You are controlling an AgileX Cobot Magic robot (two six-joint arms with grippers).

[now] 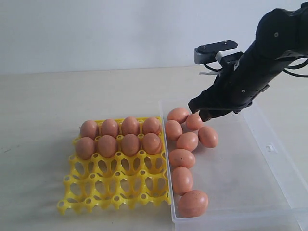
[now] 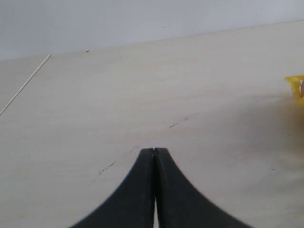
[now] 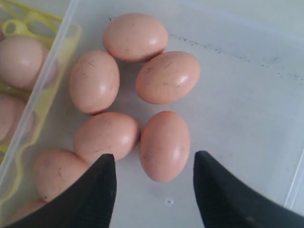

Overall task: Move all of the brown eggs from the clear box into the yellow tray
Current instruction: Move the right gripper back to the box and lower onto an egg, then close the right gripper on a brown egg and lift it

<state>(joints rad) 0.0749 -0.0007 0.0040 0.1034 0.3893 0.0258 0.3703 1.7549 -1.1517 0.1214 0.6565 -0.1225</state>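
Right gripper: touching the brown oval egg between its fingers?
Apart. Right wrist view shows the open right gripper straddling the brown oval egg, clear plastic box floor visible on both sides.

brown eggs (image 1: 130, 144): 16 | yellow tray (image 1: 115, 186): 1 | clear box (image 1: 245, 178): 1

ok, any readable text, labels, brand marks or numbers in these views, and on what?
No readable text in any view.
brown eggs: dark specks only, no stamps.
yellow tray: plain plastic, no print visible.
clear box: no label or legible embossing.
table: faint scuff marks, not writing.
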